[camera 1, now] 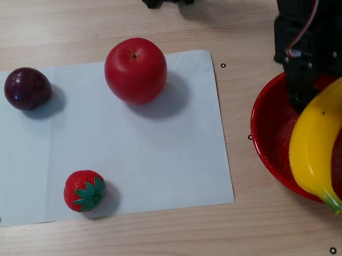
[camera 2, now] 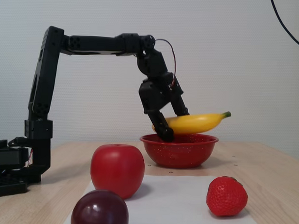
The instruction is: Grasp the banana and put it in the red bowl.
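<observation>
My end effector pinching banana, held just above bowl, stem end poking past rim. Step: placing. Next: lower slightly, spread fingers, let banana settle inside without tipping out.

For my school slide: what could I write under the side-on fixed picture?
Robot pincer holds the banana just above the red bowl.

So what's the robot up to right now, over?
Hand shut on the banana, holding it just above the red bowl. Banana not yet released. Apple, plum and strawberry sit on the paper, clear of the bowl.
</observation>
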Motion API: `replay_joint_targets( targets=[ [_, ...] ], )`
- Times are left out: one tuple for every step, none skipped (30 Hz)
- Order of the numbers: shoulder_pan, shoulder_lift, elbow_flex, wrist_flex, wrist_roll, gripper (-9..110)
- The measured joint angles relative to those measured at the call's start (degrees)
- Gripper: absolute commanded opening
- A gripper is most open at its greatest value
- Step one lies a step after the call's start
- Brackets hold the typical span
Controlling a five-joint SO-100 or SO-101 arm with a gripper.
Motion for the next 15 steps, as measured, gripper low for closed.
replay_joint_targets(
  targets=[
    [0.0, 0.0, 0.2, -0.1, 0.4, 31],
    [0.0, 0.0, 0.2, -0.2, 0.7, 33],
    [0.0, 0.1, 0.2, -0.4, 0.7, 34],
    [-0.1, 0.1, 0.1, -0.6, 0.8, 35],
    [-0.2, 0.1, 0.1, -0.6, 0.8, 34],
    [-0.4, 0.1, 0.1, -0.6, 0.8, 34],
    [-0.4, 0.1, 0.1, -0.5, 0.7, 34],
    [-0.7, 0.1, 0.1, -0.5, 0.7, 33],
    [-0.9, 0.1, 0.1, -0.5, 0.7, 33],
    [-1.1, 0.1, 0.1, -0.2, 0.7, 31],
    [-1.1, 0.1, 0.0, 0.6, 0.6, 29],
    [-1.2, 0.1, -0.2, 1.4, 0.6, 27],
    [-1.2, 0.1, -0.5, 2.2, 0.6, 24],
    [-1.2, 0.1, -1.4, 3.3, 0.4, 21],
    [-1.2, 0.1, -2.5, 4.2, -0.2, 18]
  ],
)
